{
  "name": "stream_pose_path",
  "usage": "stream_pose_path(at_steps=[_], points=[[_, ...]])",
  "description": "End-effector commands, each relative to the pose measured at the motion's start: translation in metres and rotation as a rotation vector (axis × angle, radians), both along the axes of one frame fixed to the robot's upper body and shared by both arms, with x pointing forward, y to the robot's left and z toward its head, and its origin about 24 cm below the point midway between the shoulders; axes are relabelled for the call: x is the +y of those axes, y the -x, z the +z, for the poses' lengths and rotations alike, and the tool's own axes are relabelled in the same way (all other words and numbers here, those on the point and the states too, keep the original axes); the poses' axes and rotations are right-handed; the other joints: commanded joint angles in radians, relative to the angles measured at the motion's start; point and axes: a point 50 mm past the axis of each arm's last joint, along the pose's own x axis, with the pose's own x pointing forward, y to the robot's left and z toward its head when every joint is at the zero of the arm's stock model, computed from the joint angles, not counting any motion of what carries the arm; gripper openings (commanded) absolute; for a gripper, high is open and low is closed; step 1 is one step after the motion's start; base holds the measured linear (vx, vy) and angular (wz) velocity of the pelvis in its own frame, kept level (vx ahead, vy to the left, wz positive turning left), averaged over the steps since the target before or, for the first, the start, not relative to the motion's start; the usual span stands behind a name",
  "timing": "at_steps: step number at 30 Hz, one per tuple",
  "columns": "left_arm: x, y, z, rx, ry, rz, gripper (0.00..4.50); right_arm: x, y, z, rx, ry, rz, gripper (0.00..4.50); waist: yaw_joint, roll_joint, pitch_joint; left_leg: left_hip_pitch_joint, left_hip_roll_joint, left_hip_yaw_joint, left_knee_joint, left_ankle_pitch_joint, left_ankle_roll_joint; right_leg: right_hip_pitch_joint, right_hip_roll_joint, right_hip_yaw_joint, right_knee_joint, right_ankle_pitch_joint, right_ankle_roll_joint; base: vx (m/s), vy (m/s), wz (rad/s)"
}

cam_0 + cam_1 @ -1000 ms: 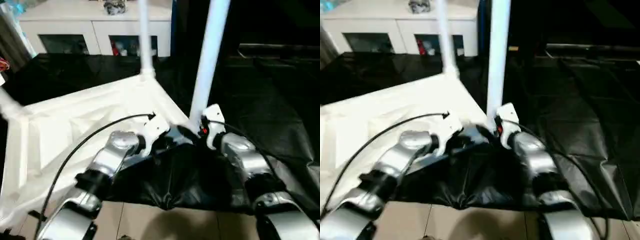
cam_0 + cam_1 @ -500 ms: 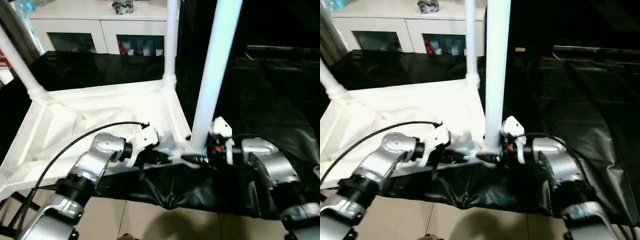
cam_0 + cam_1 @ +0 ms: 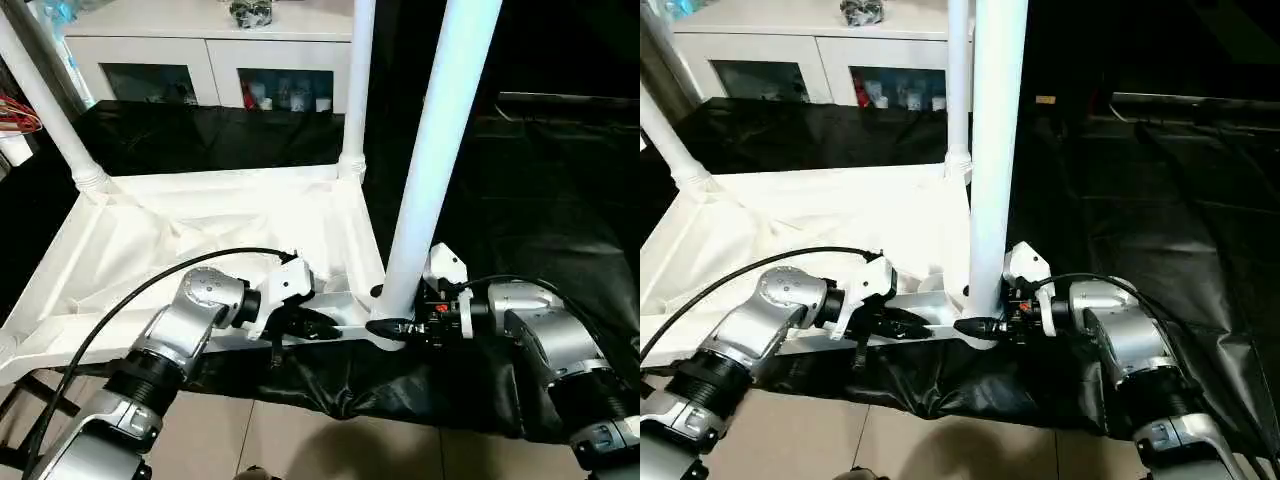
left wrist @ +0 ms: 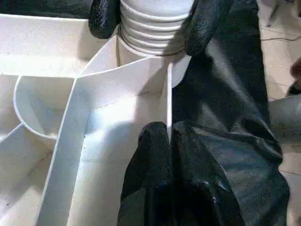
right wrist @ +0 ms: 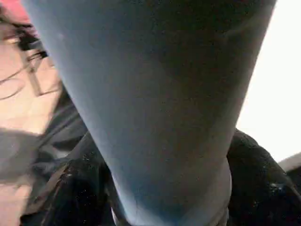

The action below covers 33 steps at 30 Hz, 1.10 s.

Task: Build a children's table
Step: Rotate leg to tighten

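- The right gripper (image 3: 985,327) has its two black fingers (image 4: 202,23) spread around the bottom of the near leg, a long white plastic tube (image 3: 430,170). One finger sits on each side of the tube, down at its ribbed end.
- That ribbed end stands in the round corner socket (image 4: 155,52) of the white plastic tabletop (image 3: 180,240). The tabletop lies upside down on the black-draped counter (image 3: 560,200), with its ribs facing up.
- The left gripper (image 3: 318,327) is pressed together on the thin near rim (image 4: 169,94) of the tabletop, just beside that socket. It pinches the rim to hold the tabletop steady.
- My guess is that the step now is seating this leg all the way into its socket.
- To do it well, the right gripper should keep the tube standing straight up, not leaning, and push or turn it gently down into the socket.
- The left gripper should hold the rim firmly so the tabletop does not slide off the counter edge.
- Farther from the socket, a second white leg (image 3: 355,90) stands in the far corner and a third white leg (image 3: 45,100) stands at the left corner.
- A white cabinet (image 3: 200,50) is behind the counter.
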Motion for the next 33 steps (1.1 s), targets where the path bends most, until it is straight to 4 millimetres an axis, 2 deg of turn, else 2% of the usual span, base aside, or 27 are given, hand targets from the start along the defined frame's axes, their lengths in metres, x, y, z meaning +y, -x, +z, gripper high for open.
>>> stream_pose_path(at_steps=[1,2,4,5,6,8,10,12,14,15,16,19,22,25,27,29,33], points=[[-0.015,-0.018,0.020,-0.111,0.060,0.105,0.00,0.017,-0.006,-0.013,-0.004,0.003,-0.116,2.78,-0.006,-0.017,-0.078,0.013,0.032,-0.005,-0.068,-0.203,0.064,0.057,-0.054,0.045,-0.073,-0.294,-0.198,0.000,0.000,0.00],[-0.018,-0.022,0.020,-0.119,0.062,0.150,0.00,0.019,-0.013,-0.017,-0.014,0.018,-0.213,2.78,-0.013,-0.015,-0.074,0.015,0.029,-0.006,-0.070,-0.222,0.044,0.054,-0.055,0.044,-0.079,-0.336,-0.190,0.000,0.000,0.00],[-0.023,-0.029,0.022,-0.136,0.066,0.213,0.00,0.021,-0.025,-0.021,-0.039,0.038,-0.373,2.77,-0.024,-0.017,-0.075,0.015,0.025,-0.008,-0.072,-0.239,0.020,0.057,-0.056,0.041,-0.083,-0.382,-0.171,0.000,0.000,0.00],[-0.025,-0.031,0.022,-0.144,0.064,0.236,0.00,0.022,-0.028,-0.022,-0.040,0.038,-0.423,2.77,-0.030,-0.015,-0.076,0.013,0.025,-0.011,-0.073,-0.241,0.015,0.060,-0.056,0.039,-0.084,-0.384,-0.162,0.000,0.000,0.00],[-0.027,-0.034,0.023,-0.150,0.064,0.269,0.00,0.023,-0.034,-0.024,-0.034,0.035,-0.504,2.77,-0.032,-0.012,-0.076,0.015,0.025,-0.011,-0.073,-0.248,0.016,0.058,-0.056,0.040,-0.085,-0.382,-0.163,0.000,0.000,0.00],[-0.036,-0.043,0.025,-0.167,0.062,0.378,0.00,0.027,-0.045,-0.027,-0.018,0.027,-0.709,2.75,-0.045,-0.013,-0.076,0.014,0.023,-0.008,-0.072,-0.245,0.023,0.055,-0.053,0.042,-0.084,-0.346,-0.178,0.000,0.000,0.00],[-0.043,-0.047,0.025,-0.173,0.071,0.434,0.00,0.034,-0.049,-0.028,-0.024,0.030,-0.771,2.75,-0.045,-0.010,-0.080,0.018,0.022,-0.008,-0.069,-0.236,0.019,0.056,-0.053,0.040,-0.084,-0.334,-0.181,0.000,0.000,0.00],[-0.045,-0.047,0.026,-0.175,0.073,0.445,0.00,0.036,-0.050,-0.028,-0.029,0.030,-0.781,2.74,-0.042,-0.011,-0.083,0.011,0.022,-0.008,-0.067,-0.202,0.035,0.063,-0.054,0.042,-0.076,-0.267,-0.194,0.000,0.000,0.00],[-0.054,-0.047,0.025,-0.195,0.076,0.442,0.00,0.052,-0.050,-0.025,-0.064,0.013,-0.738,2.74,-0.041,-0.014,-0.088,0.010,0.023,-0.006,-0.063,-0.169,0.059,0.063,-0.053,0.043,-0.069,-0.199,-0.212,0.000,0.000,0.00],[-0.056,-0.046,0.025,-0.202,0.074,0.428,0.00,0.057,-0.049,-0.024,-0.076,-0.002,-0.701,3.09,-0.038,-0.013,-0.089,0.007,0.022,-0.005,-0.061,-0.133,0.084,0.066,-0.053,0.042,-0.062,-0.139,-0.233,0.000,0.000,0.00],[-0.057,-0.045,0.025,-0.205,0.073,0.420,0.00,0.059,-0.048,-0.024,-0.080,-0.009,-0.684,3.30,-0.037,-0.013,-0.088,0.007,0.023,-0.004,-0.060,-0.131,0.090,0.066,-0.053,0.042,-0.062,-0.133,-0.237,0.000,0.000,0.00],[-0.057,-0.043,0.023,-0.203,0.075,0.395,0.00,0.060,-0.047,-0.023,-0.057,-0.038,-0.658,3.46,-0.037,-0.014,-0.084,0.008,0.024,-0.004,-0.062,-0.155,0.102,0.068,-0.053,0.040,-0.065,-0.168,-0.238,0.000,0.000,0.00],[-0.055,-0.038,0.020,-0.196,0.073,0.342,0.00,0.058,-0.045,-0.021,-0.094,-0.032,-0.597,3.79,-0.038,-0.013,-0.082,0.011,0.025,-0.005,-0.065,-0.194,0.086,0.066,-0.055,0.040,-0.073,-0.230,-0.223,0.000,0.000,0.00],[-0.052,-0.036,0.019,-0.188,0.071,0.321,0.00,0.055,-0.043,-0.021,-0.100,-0.035,-0.553,3.79,-0.039,-0.012,-0.082,0.012,0.026,-0.005,-0.066,-0.206,0.081,0.065,-0.054,0.041,-0.073,-0.234,-0.222,0.000,0.000,0.00],[-0.047,-0.030,0.017,-0.178,0.077,0.254,0.00,0.047,-0.039,-0.021,-0.105,-0.040,-0.472,3.79,-0.038,-0.014,-0.082,0.008,0.026,-0.006,-0.066,-0.206,0.086,0.070,-0.055,0.041,-0.071,-0.223,-0.223,0.000,0.000,0.00],[-0.047,-0.029,0.016,-0.175,0.077,0.244,0.00,0.046,-0.038,-0.020,-0.103,-0.043,-0.459,3.79,-0.040,-0.012,-0.082,0.009,0.028,-0.005,-0.065,-0.194,0.095,0.067,-0.054,0.042,-0.069,-0.201,-0.234,0.000,0.000,0.00],[-0.036,-0.020,0.015,-0.147,0.071,0.134,0.00,0.034,-0.025,-0.018,-0.092,-0.044,-0.277,3.79,-0.036,-0.010,-0.079,0.011,0.031,-0.005,-0.067,-0.220,0.096,0.066,-0.053,0.041,-0.072,-0.232,-0.231,0.000,0.000,0.00]])
